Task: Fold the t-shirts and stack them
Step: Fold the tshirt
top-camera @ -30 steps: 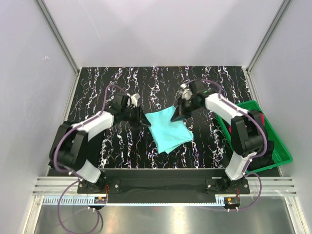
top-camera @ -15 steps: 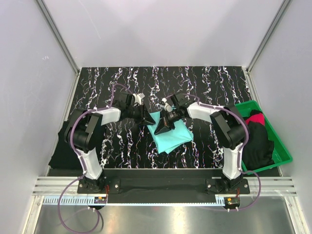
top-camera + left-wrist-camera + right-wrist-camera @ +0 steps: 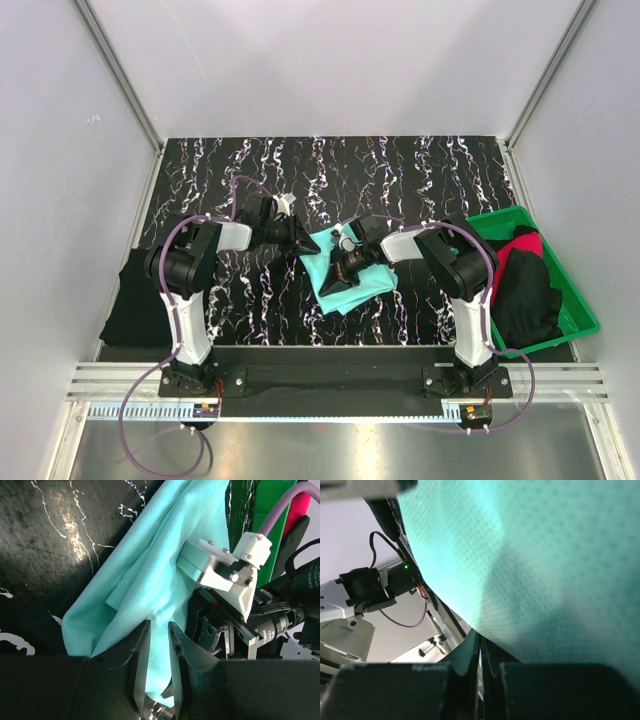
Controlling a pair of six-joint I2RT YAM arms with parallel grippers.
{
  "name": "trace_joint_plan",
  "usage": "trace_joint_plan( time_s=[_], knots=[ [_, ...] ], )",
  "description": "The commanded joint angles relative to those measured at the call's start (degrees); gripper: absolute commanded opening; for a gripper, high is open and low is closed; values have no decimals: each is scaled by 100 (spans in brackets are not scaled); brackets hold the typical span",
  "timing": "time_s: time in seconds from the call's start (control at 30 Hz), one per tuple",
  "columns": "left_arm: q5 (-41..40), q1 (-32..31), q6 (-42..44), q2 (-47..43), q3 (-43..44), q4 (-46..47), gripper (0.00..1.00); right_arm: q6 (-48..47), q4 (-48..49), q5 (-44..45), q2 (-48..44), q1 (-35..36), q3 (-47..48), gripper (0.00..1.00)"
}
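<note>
Okay, the turquoise t-shirt (image 3: 370,285) lies on the counter (image 3: 420,180) between both arms. Your left fingers (image 3: 140,655) are part open over its edge. Your right fingers (image 3: 467,652) look shut and sliding over the cloth, though that view's too close to confirm.

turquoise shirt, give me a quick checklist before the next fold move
1. Left claw shut on turquoise shirt: not ok, it is part open.
2. Right claw shut on the same shirt: not ok, it is shut but only sliding over it.
3. Shirt lying flat on the mat: mostly ok.
4. Claws clear of each other: ok, but they sit very close.
5. Black shirt at the mat's left edge, out of the way: ok.
</note>
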Motion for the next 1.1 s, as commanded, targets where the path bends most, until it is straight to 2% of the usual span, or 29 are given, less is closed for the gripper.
trace_joint_plan(
  time_s=[0.0,0.23,0.53,0.6,0.7,0.83,1.07],
  knots=[
    [-117,77,224,124,-52,244,27,3,107,180,-131,43,-564,7],
    [-363,156,698,108,132,-353,26,-93,116,233,-1027,-53,-1682,7],
    [-899,156,1305,-823,343,-1601,30,459,-121,259,-2809,-1010,-2676,8],
    [-996,148,1367,-1139,334,-1813,36,513,-750,844,-3136,-1125,-2685,8],
    [-1128,165,1376,-1395,369,-2085,38,942,-1123,1584,-3603,-1126,-2798,8],
    [-1321,183,1244,-2061,299,-2296,42,1759,-1150,2148,-4138,-1117,-3133,7],
    [-1927,209,1191,-3117,53,-2955,45,2209,-1352,2860,-4772,-1126,-3809,7]
  ],
)
